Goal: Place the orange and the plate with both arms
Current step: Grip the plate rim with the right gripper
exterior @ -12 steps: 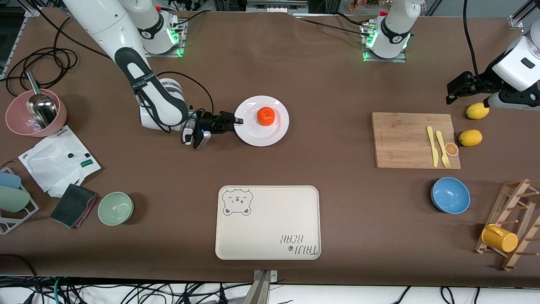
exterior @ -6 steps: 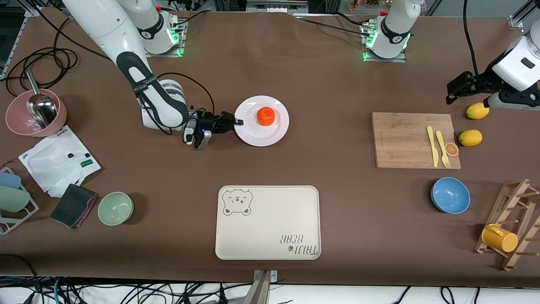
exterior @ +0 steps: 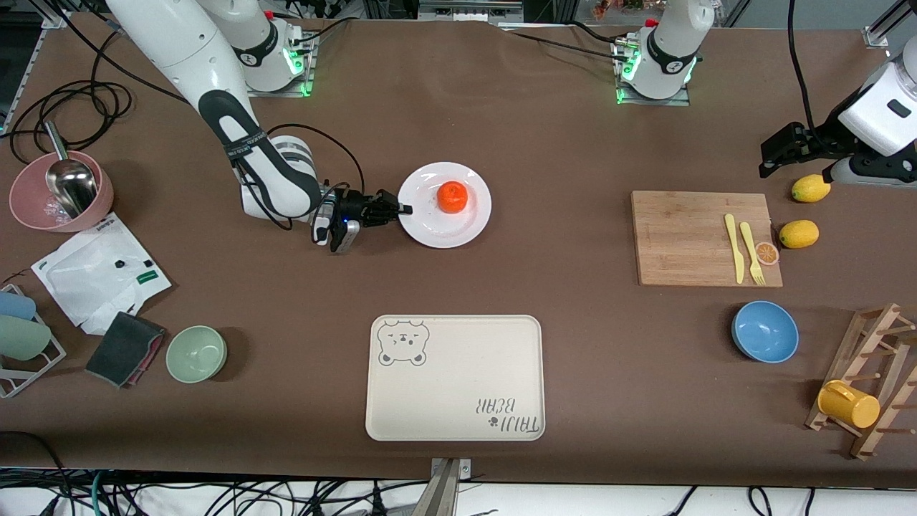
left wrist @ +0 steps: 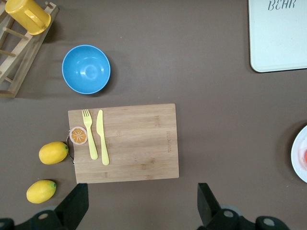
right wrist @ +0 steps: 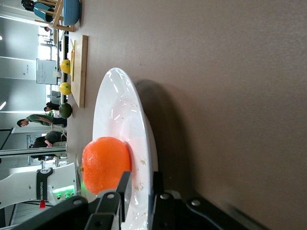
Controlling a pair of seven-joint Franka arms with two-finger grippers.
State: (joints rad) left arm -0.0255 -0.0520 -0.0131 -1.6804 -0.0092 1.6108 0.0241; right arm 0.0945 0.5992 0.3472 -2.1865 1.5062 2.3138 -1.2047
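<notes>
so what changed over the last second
The right gripper, its fingers straddling the rim of the round glossy white plate, shifted a little with its arm but stayed there. The plate and the small reddish-orange fruit on it have not moved. The left gripper stayed waiting above the table.

The orange (exterior: 452,197) sits on the plate (exterior: 466,226), which lies on the table (exterior: 458,287) farther from the front camera than the tray (exterior: 455,377). The cutting board (exterior: 698,238) lies toward the left arm's end, carrying a knife (exterior: 732,247) and fork (exterior: 749,252) side by side, with 2 lemons (exterior: 799,233) just beside it. A bowl (exterior: 764,331) lies nearer the camera than the board.
</notes>
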